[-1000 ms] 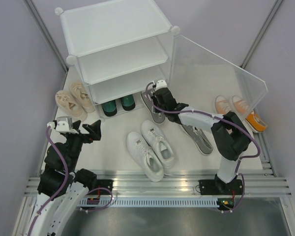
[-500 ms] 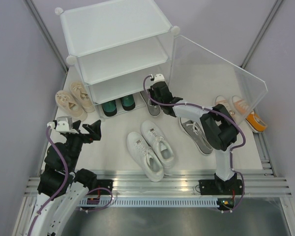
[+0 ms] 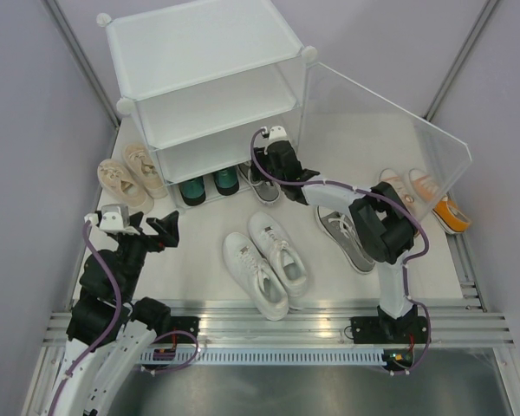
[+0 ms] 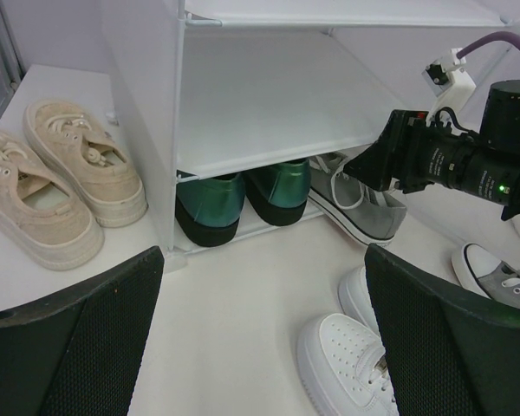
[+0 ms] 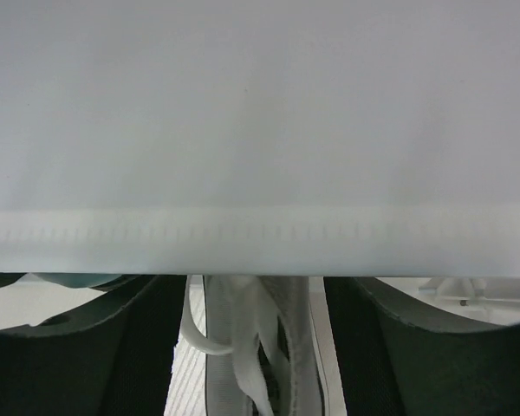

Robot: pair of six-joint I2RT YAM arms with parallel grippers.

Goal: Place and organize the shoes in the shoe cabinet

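Observation:
The shoe cabinet [image 3: 204, 52] stands at the back with its clear door [image 3: 390, 139] swung open to the right. Two dark green shoes [image 3: 210, 184] sit in its bottom tier. One grey shoe [image 3: 262, 191] lies partly inside that tier beside them. My right gripper [image 3: 265, 173] stands open astride it. In the right wrist view its fingers [image 5: 113, 347] flank the grey shoe [image 5: 251, 355] with gaps on both sides, under a shelf edge [image 5: 260, 234]. The other grey shoe [image 3: 347, 238] lies on the floor. My left gripper [image 4: 260, 347] hangs open and empty near the left.
Two white shoes [image 3: 269, 260] lie in the middle in front of the arms. Two beige shoes [image 3: 130, 173] rest left of the cabinet. Two orange shoes [image 3: 425, 198] lie at the right behind the door panel. The two upper tiers [image 4: 269, 95] hold nothing.
My right gripper carried the grey shoe left and back into the bottom tier, then opened and let it go. The left arm has not moved.

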